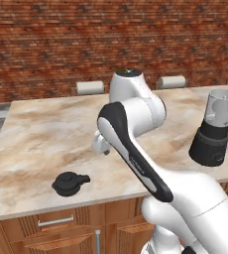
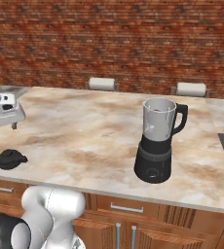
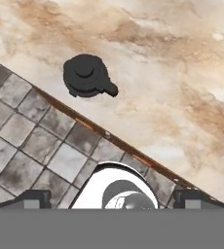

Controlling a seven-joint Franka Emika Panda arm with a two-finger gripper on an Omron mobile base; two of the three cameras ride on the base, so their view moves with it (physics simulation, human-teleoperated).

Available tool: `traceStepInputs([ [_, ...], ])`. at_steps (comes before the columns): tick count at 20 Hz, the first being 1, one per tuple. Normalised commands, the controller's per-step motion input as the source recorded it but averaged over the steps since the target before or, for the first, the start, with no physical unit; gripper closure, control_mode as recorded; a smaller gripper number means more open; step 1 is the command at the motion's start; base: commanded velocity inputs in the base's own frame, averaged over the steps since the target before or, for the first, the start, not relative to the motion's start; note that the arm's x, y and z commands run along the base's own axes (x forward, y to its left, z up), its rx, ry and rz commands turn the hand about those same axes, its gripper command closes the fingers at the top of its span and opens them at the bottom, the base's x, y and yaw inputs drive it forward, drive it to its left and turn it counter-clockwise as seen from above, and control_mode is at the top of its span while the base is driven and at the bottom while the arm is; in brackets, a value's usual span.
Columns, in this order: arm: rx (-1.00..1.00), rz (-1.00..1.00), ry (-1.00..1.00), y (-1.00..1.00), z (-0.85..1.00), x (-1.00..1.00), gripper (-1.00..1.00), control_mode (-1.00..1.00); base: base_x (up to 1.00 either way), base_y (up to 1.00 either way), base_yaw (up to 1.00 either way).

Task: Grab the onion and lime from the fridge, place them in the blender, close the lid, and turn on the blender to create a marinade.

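Hovering above the lid on the counter, jaws spread wide, empty.

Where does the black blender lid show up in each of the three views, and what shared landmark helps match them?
Left base view: the lid lies on the counter's near edge, lower left, left of the arm.
Right base view: the lid lies at the far left, near the counter's front edge.
Hand view: the lid sits upper left, just inside the counter edge.
Shared landmark: the marble counter's front edge; the blender matches both base views.
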Motion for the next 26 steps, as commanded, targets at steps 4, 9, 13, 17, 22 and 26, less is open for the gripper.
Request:
traceStepInputs([
  [4, -0.03, 0.16, 0.08, 0.94, -0.68, -0.03, -1.00, -1.00, 0.00, 0.00, 0.00],
  [9, -0.03, 0.06, 0.13, 0.78, -0.61, 0.16, -1.00, -1.00, 0.00, 0.00, 0.00],
  [13, 0.00, 0.00, 0.06, 0.33, -0.47, 0.36, -1.00, -1.00, 0.00, 0.00, 0.00],
  [17, -0.01, 0.00, 0.06, 0.19, -0.49, 0.37, -1.00, -1.00, 0.00, 0.00, 0.00],
  [22, -0.01, 0.00, 0.01, 0.15, -0.44, 0.36, -1.00, -1.00, 0.00, 0.00, 0.00],
  [26, 0.00, 0.00, 0.00, 0.16, -0.35, 0.42, -1.00, -1.00, 0.00, 0.00, 0.00],
])
